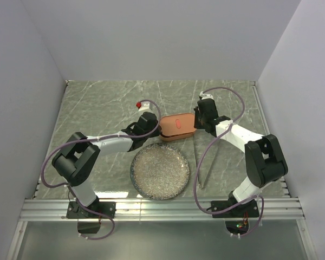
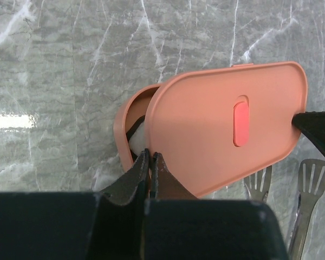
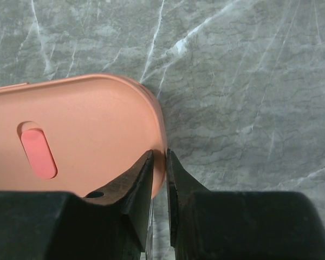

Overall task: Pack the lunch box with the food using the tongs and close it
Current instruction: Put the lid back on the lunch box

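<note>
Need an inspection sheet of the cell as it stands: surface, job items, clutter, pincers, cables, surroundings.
Surface: grey marble-look table, no spills seen.
Job's things: lunch box tray with its lid lying askew on top, one end uncovered. A white food piece shows inside. The tongs lie flat on the table.
Clutter: speckled grey plate, no food on it; nothing else seen.
Grippers: left pincer shut, tips at the lid's left end. Right pincer shut, at the lid's rounded end.
Cables: lilac cables loop along both arms, off the box.
Surroundings: plain walls on three sides, metal rail at the near edge.
</note>
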Controlling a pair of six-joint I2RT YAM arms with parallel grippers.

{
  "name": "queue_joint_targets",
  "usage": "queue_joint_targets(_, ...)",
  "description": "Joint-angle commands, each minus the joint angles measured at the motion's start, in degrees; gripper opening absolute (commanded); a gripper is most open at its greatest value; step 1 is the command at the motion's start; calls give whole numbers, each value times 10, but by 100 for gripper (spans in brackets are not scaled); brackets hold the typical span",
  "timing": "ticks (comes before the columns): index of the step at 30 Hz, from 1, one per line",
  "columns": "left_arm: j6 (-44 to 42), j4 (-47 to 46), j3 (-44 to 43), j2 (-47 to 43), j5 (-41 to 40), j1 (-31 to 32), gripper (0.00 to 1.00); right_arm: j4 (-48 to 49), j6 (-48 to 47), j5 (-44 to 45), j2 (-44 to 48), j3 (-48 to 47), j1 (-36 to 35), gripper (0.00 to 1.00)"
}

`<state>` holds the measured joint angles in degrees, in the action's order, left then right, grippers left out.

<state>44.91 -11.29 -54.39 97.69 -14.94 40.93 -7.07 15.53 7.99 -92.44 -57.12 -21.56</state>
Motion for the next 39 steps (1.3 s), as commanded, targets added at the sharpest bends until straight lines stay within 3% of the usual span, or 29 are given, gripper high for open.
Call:
queue_joint_targets(1, 12, -27, 3, -36, 32, 19, 0, 21, 2, -17, 28, -26, -3, 22)
queue_joint_targets(39, 6, -23, -13, 11, 5, 19, 0, 4, -7, -25, -28, -52, -16, 22)
